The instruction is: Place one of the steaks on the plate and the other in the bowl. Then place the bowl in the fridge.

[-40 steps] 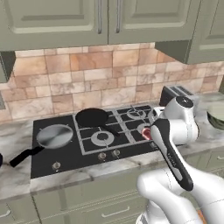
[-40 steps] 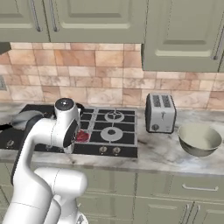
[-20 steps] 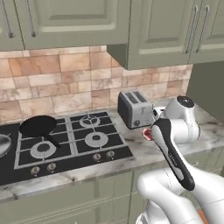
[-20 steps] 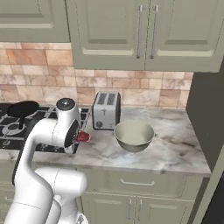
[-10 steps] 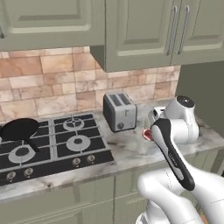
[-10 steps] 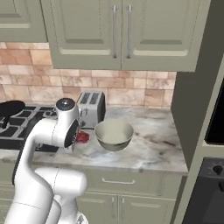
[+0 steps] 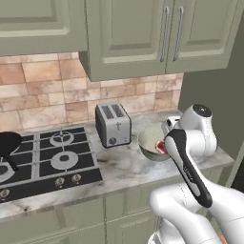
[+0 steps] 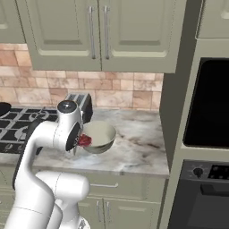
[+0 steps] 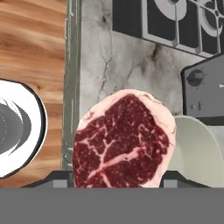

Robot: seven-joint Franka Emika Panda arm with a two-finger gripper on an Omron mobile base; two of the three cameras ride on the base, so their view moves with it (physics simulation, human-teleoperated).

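Sage-green wall cabinets (image 7: 143, 33) hang over a backsplash (image 7: 43, 90) of brown and tan stone tiles, and matching base cabinets (image 8: 129, 197) run beneath the tabletop. At three o'clock in the right base view a tall unit holds a black built-in oven (image 8: 210, 107) with a dial panel below it. The marbled grey tabletop (image 8: 134, 147) stretches from the black gas hob (image 7: 47, 159) at nine o'clock in the left base view to the dark tall unit at three o'clock. A wooden floor (image 9: 30, 48) shows at ten o'clock in the hand view, beyond the tabletop's edge.

A silver two-slot toaster (image 7: 113, 125) stands on the tabletop just beside the hob. Near it, toward four o'clock in the left base view, sits the bowl (image 7: 151, 143), beige-grey, upright, on the marble; in the right base view it lies just beside the arm's wrist.

The end effector (image 8: 83, 141) holds a steak (image 9: 124, 140), dark red, marbled with a pale edge, its jaws closed on the meat. In the hand view the steak hangs above the tabletop with the bowl's rim at four o'clock of it.
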